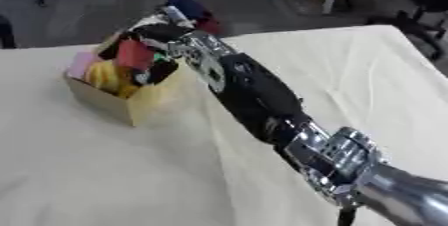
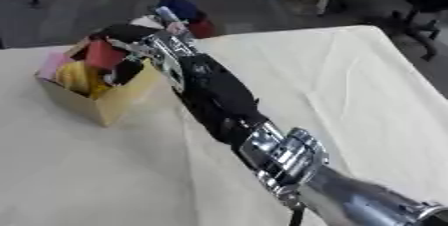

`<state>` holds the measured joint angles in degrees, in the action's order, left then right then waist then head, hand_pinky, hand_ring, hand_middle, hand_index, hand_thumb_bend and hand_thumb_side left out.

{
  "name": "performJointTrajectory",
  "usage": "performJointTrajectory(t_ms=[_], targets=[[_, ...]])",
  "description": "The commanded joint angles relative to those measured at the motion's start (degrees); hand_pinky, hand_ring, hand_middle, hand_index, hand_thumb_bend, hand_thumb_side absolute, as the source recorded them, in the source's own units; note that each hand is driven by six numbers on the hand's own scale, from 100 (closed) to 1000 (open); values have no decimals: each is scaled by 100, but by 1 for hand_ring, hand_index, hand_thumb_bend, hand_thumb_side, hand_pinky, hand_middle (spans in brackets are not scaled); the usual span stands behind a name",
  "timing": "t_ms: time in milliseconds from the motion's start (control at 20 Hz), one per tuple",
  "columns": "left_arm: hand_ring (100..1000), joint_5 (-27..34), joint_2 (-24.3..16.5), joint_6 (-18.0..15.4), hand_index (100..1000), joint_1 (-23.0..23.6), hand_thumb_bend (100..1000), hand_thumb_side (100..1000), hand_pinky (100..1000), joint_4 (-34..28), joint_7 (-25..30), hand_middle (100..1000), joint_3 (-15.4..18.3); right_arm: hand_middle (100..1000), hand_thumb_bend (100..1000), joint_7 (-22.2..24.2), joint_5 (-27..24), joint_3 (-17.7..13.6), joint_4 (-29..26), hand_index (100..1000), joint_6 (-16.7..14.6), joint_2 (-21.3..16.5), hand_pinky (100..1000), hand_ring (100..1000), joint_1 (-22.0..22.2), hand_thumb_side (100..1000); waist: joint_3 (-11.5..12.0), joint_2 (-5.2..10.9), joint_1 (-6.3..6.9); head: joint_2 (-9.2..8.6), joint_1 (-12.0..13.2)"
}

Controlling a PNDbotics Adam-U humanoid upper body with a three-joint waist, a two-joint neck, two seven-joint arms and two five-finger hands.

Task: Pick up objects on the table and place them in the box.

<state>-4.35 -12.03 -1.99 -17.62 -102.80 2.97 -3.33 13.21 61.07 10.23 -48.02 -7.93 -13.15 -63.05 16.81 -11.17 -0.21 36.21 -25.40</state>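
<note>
At ten o'clock on the cream-covered surface [image 1: 105, 180], the right robot hand [image 1: 144, 45] hangs over the cardboard box [image 1: 118, 102], fingers curled round a red object. The box is crammed: a yellow item [image 1: 105, 76], a pink one [image 1: 81, 63], something dark. The right eye view shows more of the box's near wall. The arm stretches straight in from five o'clock.

Your right hand [image 1: 153, 37] blurs over the box [image 1: 122, 105] – its fingers unreadable – covering the far contents, and the arm's near end is cut off at the lower right.
</note>
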Motion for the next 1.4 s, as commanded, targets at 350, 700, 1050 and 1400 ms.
performJointTrajectory(t_ms=[350, 700, 1050, 1400], targets=[[648, 10, -23, -10, 782, -77, 473, 584, 733, -114, 15, 611, 3, 984, 242, -859, 584, -339, 748, 1000, 643, -3, 829, 877, -145, 493, 43, 55, -77, -102, -40], [647, 14, -18, -7, 782, -73, 470, 585, 733, -114, 8, 611, 9, 1000, 267, -700, 307, -422, 799, 1000, 307, -41, 907, 946, -161, 488, 44, 51, -80, -114, -31], [646, 16, -24, -4, 783, -24, 470, 587, 733, -90, 9, 611, 16, 1000, 215, -614, -730, -304, -58, 1000, 6, -263, 934, 952, -271, 474, -8, 105, -67, -63, 0], [649, -14, -55, -7, 782, 143, 470, 585, 734, -36, -77, 612, 105, 940, 150, -266, -2324, -67, -1573, 1000, 40, -828, 830, 864, -80, 388, -351, 256, -58, 73, 273]])
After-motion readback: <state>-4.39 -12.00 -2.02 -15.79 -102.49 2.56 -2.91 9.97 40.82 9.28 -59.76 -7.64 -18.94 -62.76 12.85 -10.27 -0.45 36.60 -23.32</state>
